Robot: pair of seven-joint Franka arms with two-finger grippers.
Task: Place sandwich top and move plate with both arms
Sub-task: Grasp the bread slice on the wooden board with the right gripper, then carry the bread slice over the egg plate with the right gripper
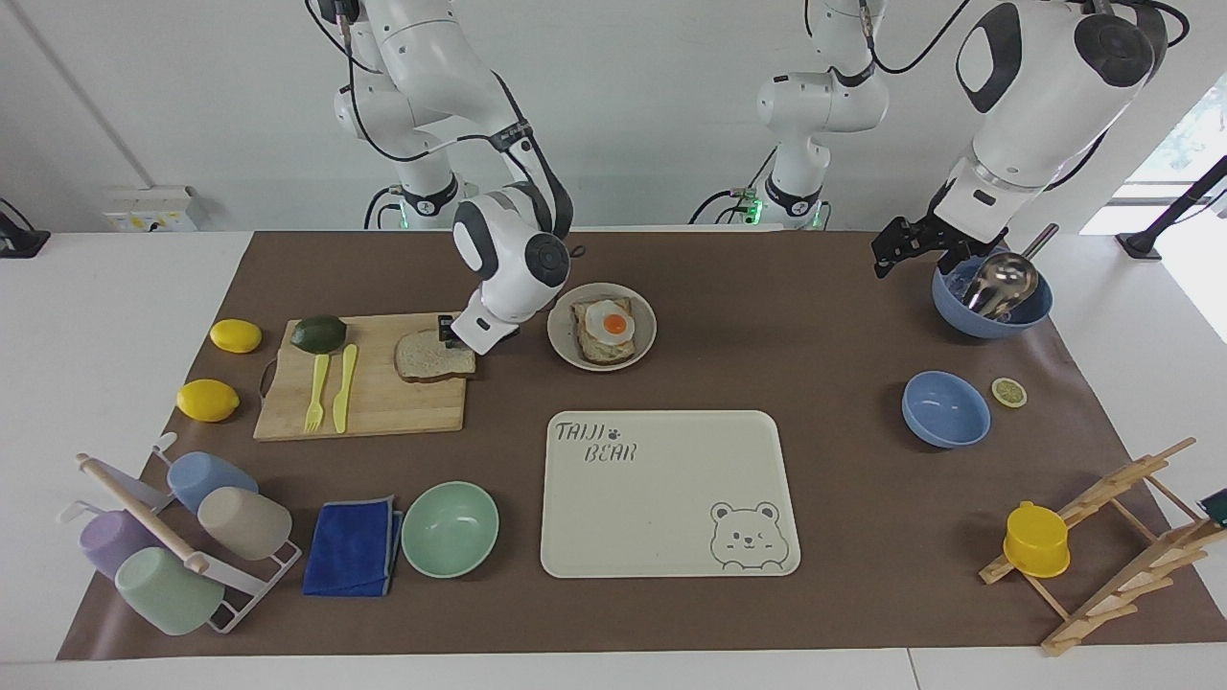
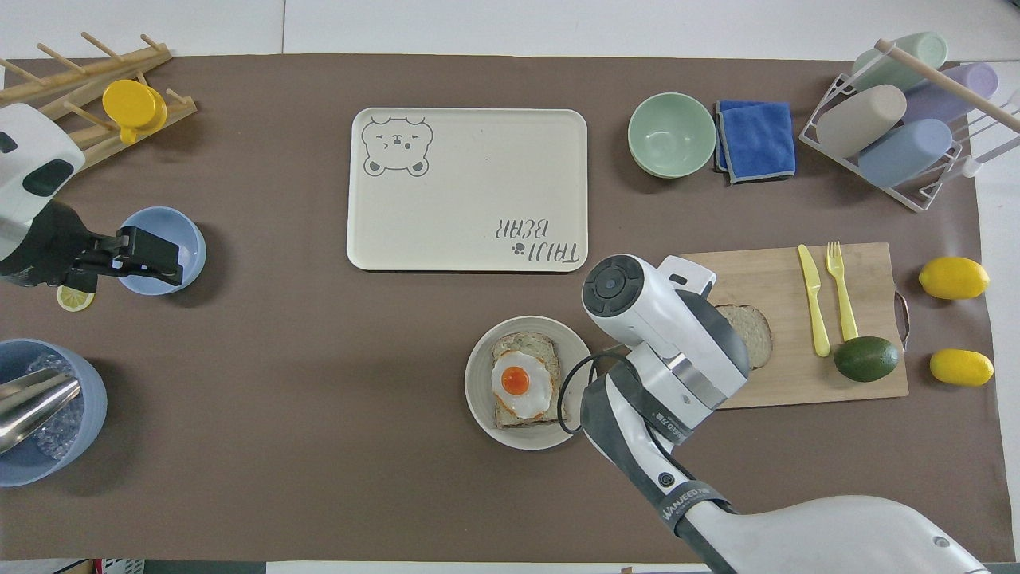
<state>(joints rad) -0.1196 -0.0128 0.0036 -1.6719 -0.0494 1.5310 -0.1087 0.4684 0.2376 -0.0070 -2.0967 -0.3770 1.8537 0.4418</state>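
On our left, our left gripper (image 1: 901, 251) hangs with fingers spread and nothing in them over the brown mat beside the small empty blue bowl, waiting for the two-arm carry. Next comes the small round beige plate (image 1: 644, 343), bearing toast with a fried egg (image 1: 606, 331), so the sandwich lacks its lid. Beside it, at the wooden cutting board's (image 1: 383, 402) corner, our right gripper (image 1: 458, 337) is down on the pale brown-crusted bread slice (image 1: 429, 356); whether its fingers have closed on it we cannot tell.
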